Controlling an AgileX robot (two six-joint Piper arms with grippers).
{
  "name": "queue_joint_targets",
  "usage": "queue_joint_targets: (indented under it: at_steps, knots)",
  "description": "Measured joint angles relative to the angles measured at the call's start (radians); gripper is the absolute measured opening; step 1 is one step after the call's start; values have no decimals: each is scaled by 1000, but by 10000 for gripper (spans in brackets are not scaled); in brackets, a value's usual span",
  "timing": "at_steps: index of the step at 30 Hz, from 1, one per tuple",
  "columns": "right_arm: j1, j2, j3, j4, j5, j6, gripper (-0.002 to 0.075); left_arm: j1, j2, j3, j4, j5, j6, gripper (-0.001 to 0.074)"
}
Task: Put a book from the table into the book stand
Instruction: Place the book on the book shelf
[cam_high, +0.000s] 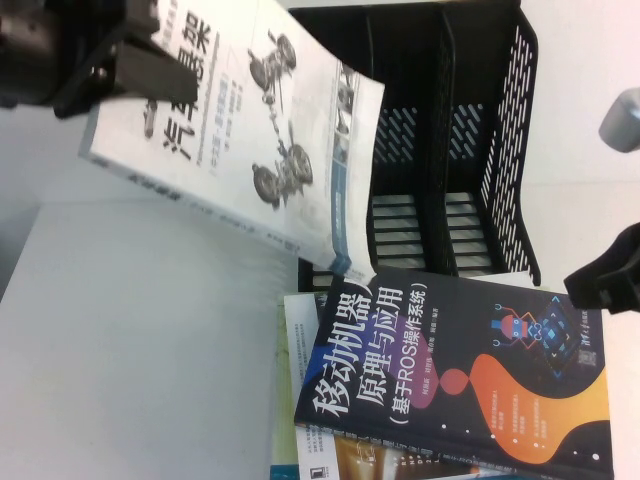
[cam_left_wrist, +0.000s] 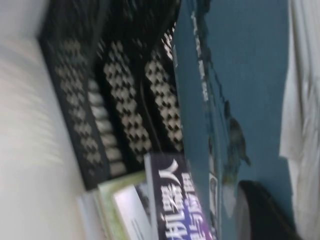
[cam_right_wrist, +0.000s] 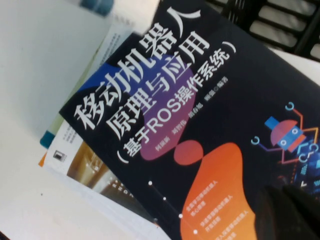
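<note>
The book (cam_high: 240, 120) is clamped at one corner by the left gripper (cam_high: 125, 70), raised beside the book stand (cam_high: 450, 140); it could snag a divider wall. The right gripper (cam_high: 610, 275) is parked near the stand, its fingers' state cannot be told

One left gripper (cam_high: 135, 65) fingertip visible in front of book (cam_high: 250, 120); right gripper (cam_high: 605, 275) cut off at edge.

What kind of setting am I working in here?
Likely an office or lab desk: a plain white table, a black book stand, stacked technical books. Left gripper holds the book lifted; right gripper idles beside.
</note>
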Motion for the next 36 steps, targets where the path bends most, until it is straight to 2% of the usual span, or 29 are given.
queue_joint_targets:
  at_steps: [7, 14, 23, 36]
  knots:
    - [0, 0, 0, -40, 47, 33, -3, -217, 144, -417, 446, 130, -347, 117]
    - [0, 0, 0, -133, 69, 74, -3, -339, 352, -651, 671, 179, -457, 117]
    - [0, 0, 0, -148, 72, 76, -3, -352, 529, -703, 740, 173, -525, 117]
    - [0, 0, 0, -148, 69, 76, -3, -353, 587, -704, 795, 118, -524, 117]
